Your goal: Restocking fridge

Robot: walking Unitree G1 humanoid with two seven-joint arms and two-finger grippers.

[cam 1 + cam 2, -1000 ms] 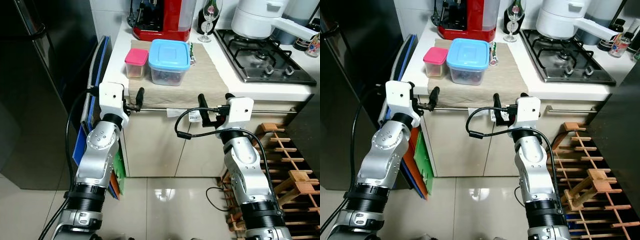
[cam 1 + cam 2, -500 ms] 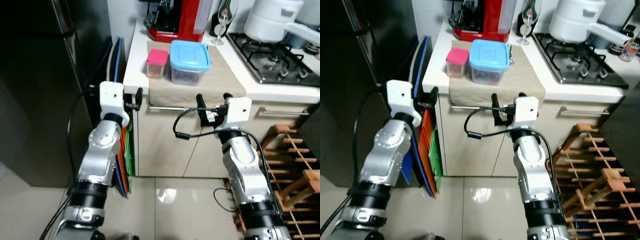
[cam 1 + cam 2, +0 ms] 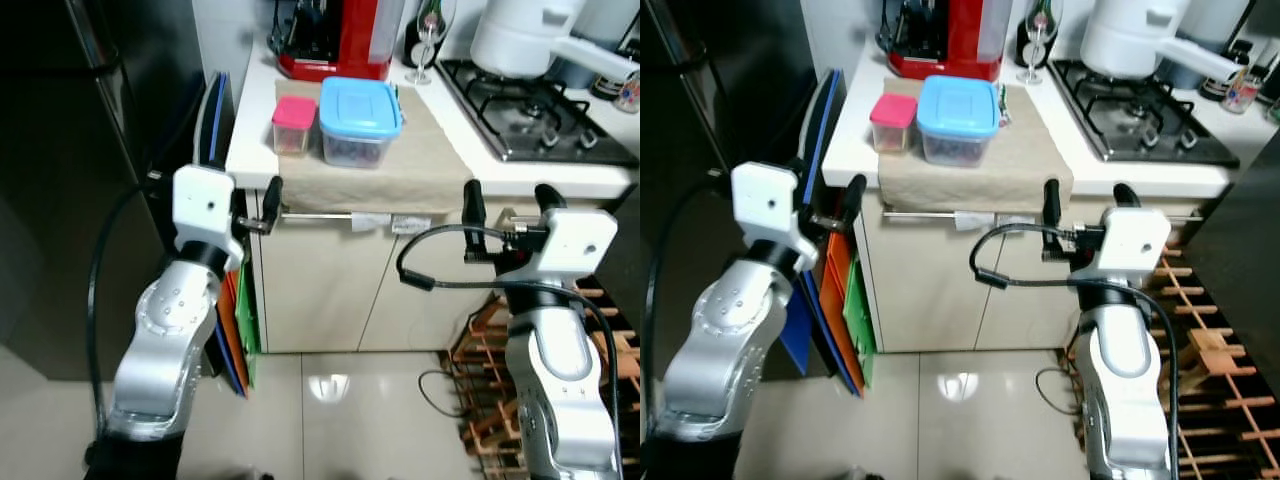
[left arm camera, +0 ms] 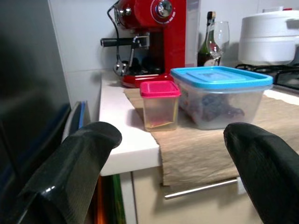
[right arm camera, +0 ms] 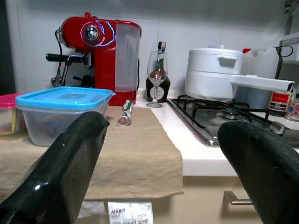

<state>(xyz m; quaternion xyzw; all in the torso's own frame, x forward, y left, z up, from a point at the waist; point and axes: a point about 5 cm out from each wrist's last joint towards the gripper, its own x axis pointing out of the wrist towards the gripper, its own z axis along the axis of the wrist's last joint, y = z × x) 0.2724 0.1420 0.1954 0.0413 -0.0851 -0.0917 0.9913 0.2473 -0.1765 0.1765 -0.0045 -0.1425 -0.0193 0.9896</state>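
Note:
Two food boxes stand side by side on a beige cloth (image 3: 430,170) on the white counter: a small pink-lidded container (image 3: 293,124) and a larger blue-lidded container (image 3: 360,120). The dark fridge (image 3: 90,150) stands shut at the left. My left gripper (image 3: 255,205) is open, held in front of the counter's left corner, below and short of the pink container (image 4: 160,105). My right gripper (image 3: 507,205) is open too, held before the counter edge to the right of the cloth, with the blue-lidded container (image 5: 63,112) off to its left. Both hold nothing.
A red coffee machine (image 3: 340,35), a wine glass (image 3: 425,45) and a bottle stand at the back. A gas hob (image 3: 535,110) with a white pot (image 3: 520,35) is to the right. Flat trays (image 3: 215,130) fill the gap by the fridge. A wooden rack (image 3: 480,340) lies low right.
The whole view has shifted with my own movement. Both arms now stand higher and nearer the camera, the right gripper farther right, past the cloth's edge. The containers have not moved.

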